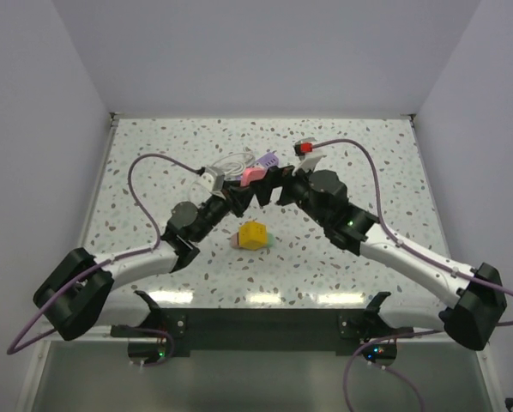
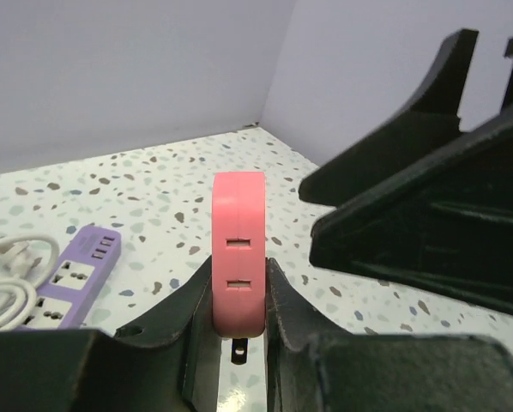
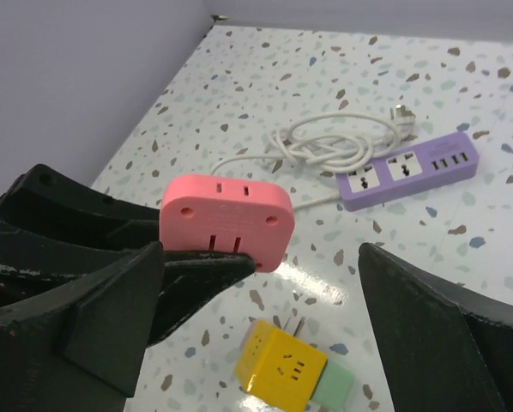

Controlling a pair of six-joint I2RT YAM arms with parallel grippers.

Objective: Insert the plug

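The pink plug adapter (image 2: 238, 257) is gripped on edge between the two fingers (image 2: 188, 311) of the left hand (image 1: 248, 184), which is closed on its lower part. It is held above the speckled worktop (image 1: 153, 172), near the middle of the far half. A dark metal prong is seen below it between the fingers. The right hand (image 1: 282, 181) is held just beside the adapter with its jaws spread wide and nothing between them. Whether it touches the adapter cannot be told. The purple power strip (image 3: 411, 172) is seen lying flat further back on the worktop, with its white cord (image 3: 325, 142) coiled beside it. A yellow cube adapter (image 3: 278, 365) lies on the worktop nearer the arm bases, well apart from the strip, with a pale green piece touching it.
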